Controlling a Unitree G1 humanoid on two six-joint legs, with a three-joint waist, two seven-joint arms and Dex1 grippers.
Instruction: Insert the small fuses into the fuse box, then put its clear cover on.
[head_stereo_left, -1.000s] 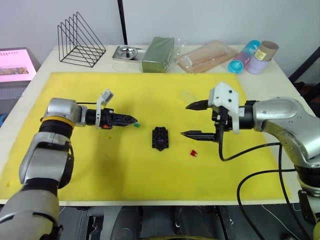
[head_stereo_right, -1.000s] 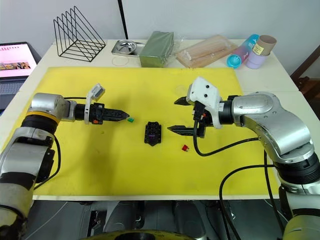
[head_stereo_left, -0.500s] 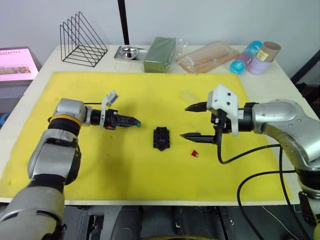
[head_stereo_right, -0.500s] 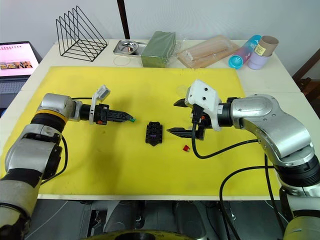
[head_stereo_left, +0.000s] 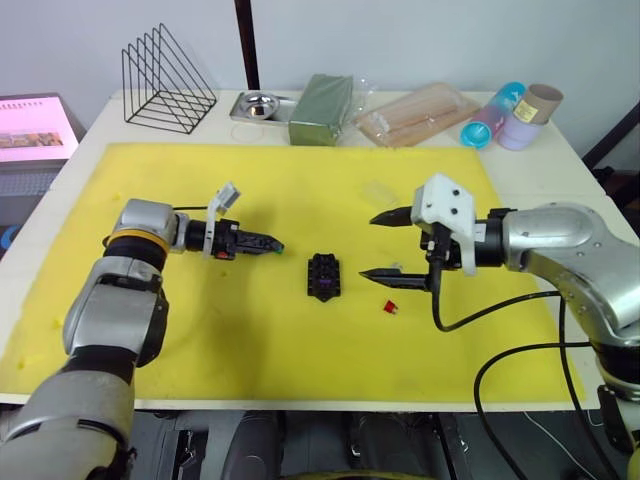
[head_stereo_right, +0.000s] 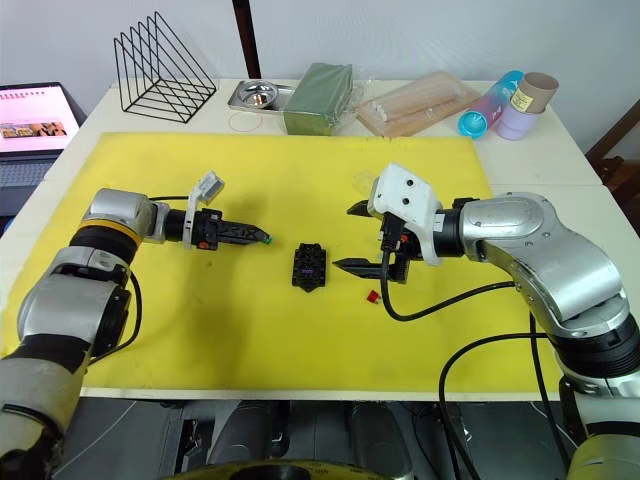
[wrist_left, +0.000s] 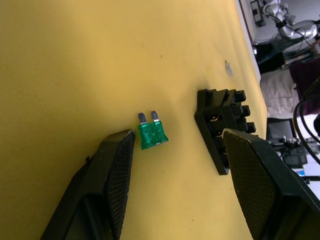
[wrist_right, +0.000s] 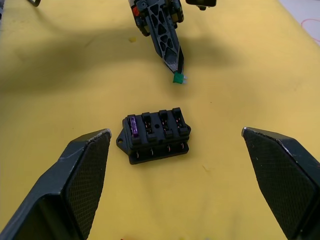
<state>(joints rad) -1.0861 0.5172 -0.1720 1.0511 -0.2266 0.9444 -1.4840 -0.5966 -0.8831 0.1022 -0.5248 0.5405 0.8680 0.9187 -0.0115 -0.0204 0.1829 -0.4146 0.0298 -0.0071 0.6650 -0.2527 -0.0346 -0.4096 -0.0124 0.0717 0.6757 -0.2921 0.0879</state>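
Left gripper (wrist_left: 175, 150) low over the yellow mat (head_stereo_left: 250, 340), fingers spread, and the green fuse (wrist_left: 151, 133) lies flat on the mat just beside one finger (wrist_left: 117, 170), metal prongs showing, nothing gripping it. The fuse box (wrist_right: 155, 132) sits mid-mat between the two arms, a purple fuse (wrist_right: 133, 126) seated in its end slot. Right gripper (head_stereo_left: 390, 245) hovers on the box's far side, jaws wide apart. The red fuse (head_stereo_left: 390, 306) rests on the mat near the lower right finger. The clear cover (head_stereo_left: 378, 190) lies faintly further back
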